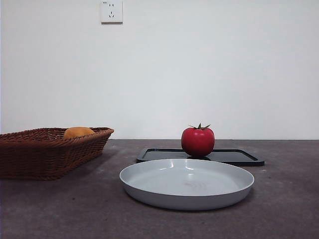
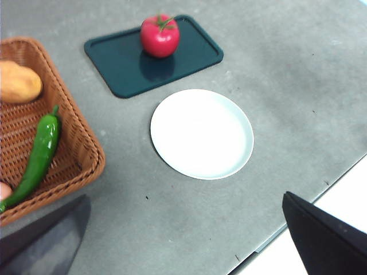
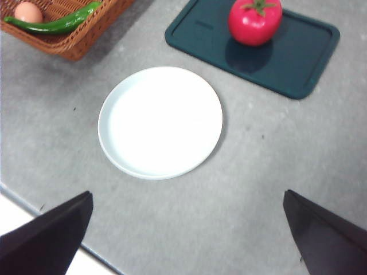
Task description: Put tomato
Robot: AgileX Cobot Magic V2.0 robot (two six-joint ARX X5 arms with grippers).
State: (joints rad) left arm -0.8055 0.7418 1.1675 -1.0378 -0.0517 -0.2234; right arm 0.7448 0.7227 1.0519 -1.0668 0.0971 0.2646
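The glossy red tomato point(image 1: 198, 141) with a green stem stands upright on a dark tray point(image 1: 239, 157), behind an empty white plate point(image 1: 187, 183). The left wrist view shows the tomato point(image 2: 160, 35) on the tray point(image 2: 120, 60) beyond the plate point(image 2: 202, 133). The right wrist view shows the same tomato point(image 3: 254, 20), tray point(image 3: 298, 54) and plate point(image 3: 160, 122). My left gripper point(image 2: 189, 240) hovers high above the table's near edge, jaws wide apart and empty. My right gripper point(image 3: 189, 235) hangs likewise, open and empty. Neither arm appears in the front view.
A brown wicker basket point(image 1: 47, 152) stands at the left, holding an orange-yellow fruit point(image 1: 78, 132), a green pepper point(image 2: 37, 157) and an egg point(image 3: 28, 11). The table's near edge point(image 2: 321, 195) runs close under both grippers.
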